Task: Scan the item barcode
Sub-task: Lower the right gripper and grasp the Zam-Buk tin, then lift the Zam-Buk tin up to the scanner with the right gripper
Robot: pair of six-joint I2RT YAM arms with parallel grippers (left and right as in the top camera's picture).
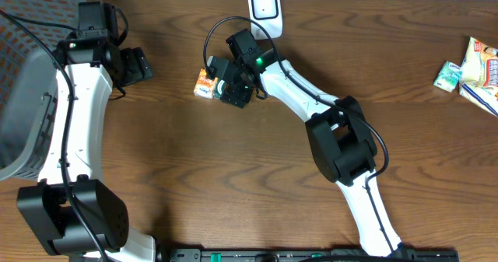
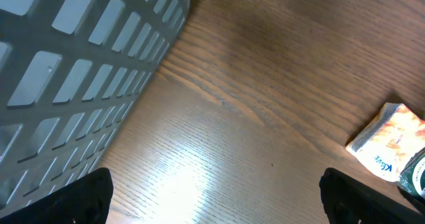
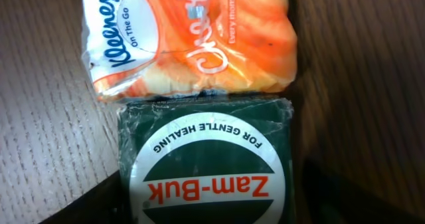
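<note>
The wooden bench (image 1: pixel 233 176) carries a grey slatted basket (image 1: pixel 23 83) at the left edge of the overhead frame, and beside it my left end effector (image 2: pixel 219 201) stands wide and empty. My right end effector (image 1: pixel 231 91) sits upper centre, below the white scanner (image 1: pixel 264 9), over the orange Kleenex pack (image 3: pixel 192 38) and the green Zam-Buk box (image 3: pixel 206 164) touching it; I cannot tell whether its fingers grip the box

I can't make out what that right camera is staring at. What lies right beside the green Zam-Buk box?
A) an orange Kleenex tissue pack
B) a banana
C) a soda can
A: the right wrist view shows the orange Kleenex pack lying along one edge of the Zam-Buk box.
</note>
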